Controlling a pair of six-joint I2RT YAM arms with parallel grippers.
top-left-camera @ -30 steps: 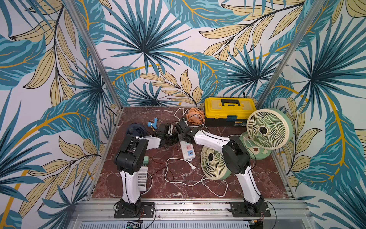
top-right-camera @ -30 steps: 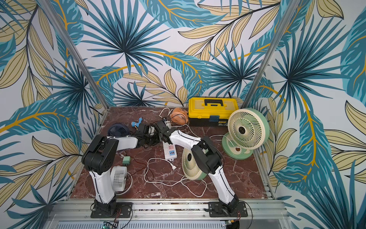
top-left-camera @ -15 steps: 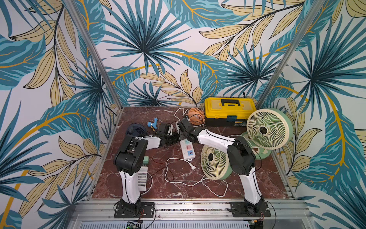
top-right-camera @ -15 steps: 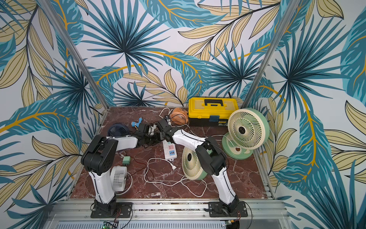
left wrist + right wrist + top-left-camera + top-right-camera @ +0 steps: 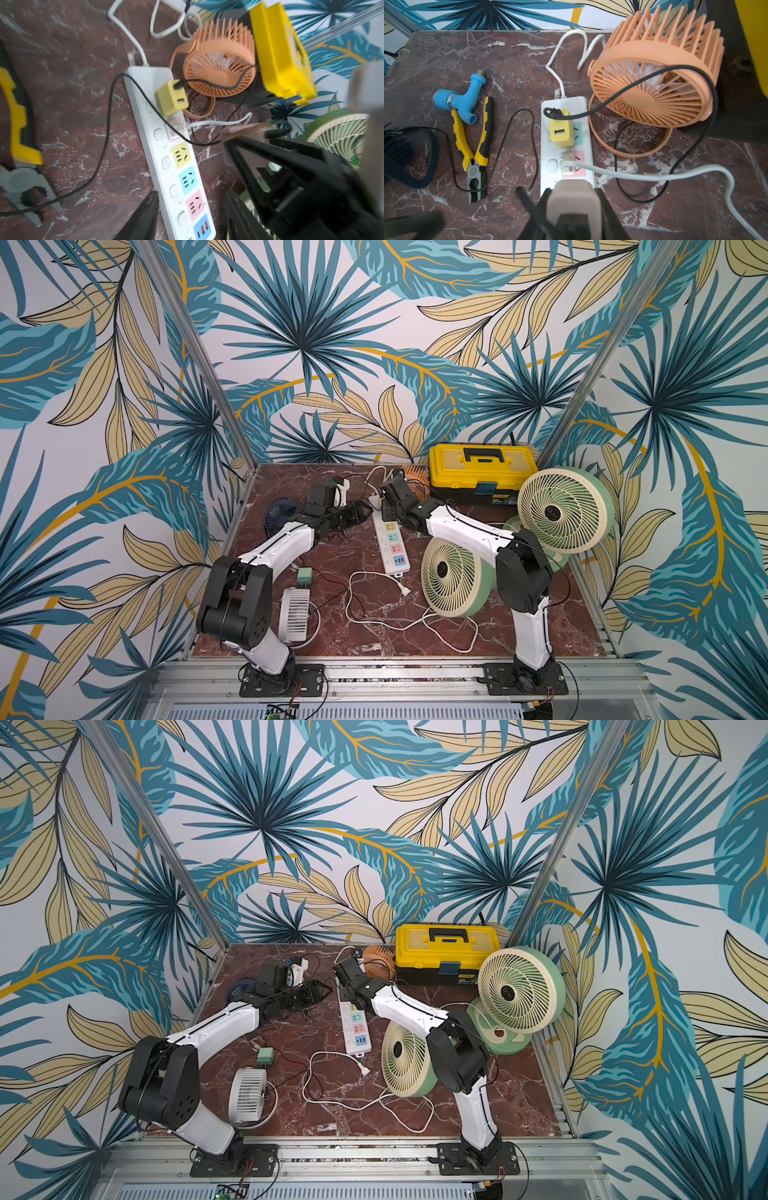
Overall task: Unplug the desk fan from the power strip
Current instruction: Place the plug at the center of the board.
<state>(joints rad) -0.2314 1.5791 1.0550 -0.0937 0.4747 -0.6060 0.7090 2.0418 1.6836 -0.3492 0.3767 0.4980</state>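
**A:** Where do we place the power strip [image 5: 390, 547] [image 5: 356, 1027]?

**B:** In both top views we see it lying flat on the counter [image 5: 345, 547], between the two arms. Its corded end points to the back wall, just beside the orange fan [image 5: 654, 83].

**A:** What do we read in its sockets?

**B:** A yellow adapter [image 5: 561, 131] sits in the socket nearest the cord. A white plug [image 5: 566, 164] sits in the pink socket next to it.

**A:** How do we describe the end effectors?

**B:** The right end effector [image 5: 572, 199] is clenched on a pale pink block [image 5: 236, 133], held close over the strip. Block and strip do not touch. A thin black cable [image 5: 533, 145] leaves the block. The left end effector [image 5: 357, 512] stands released, fingers [image 5: 145, 218] spread, grasping nothing, just beside the strip.

**A:** And to the strip's left?

**B:** We note yellow-handled pliers [image 5: 475, 141] touching a blue tap fitting [image 5: 463, 99].
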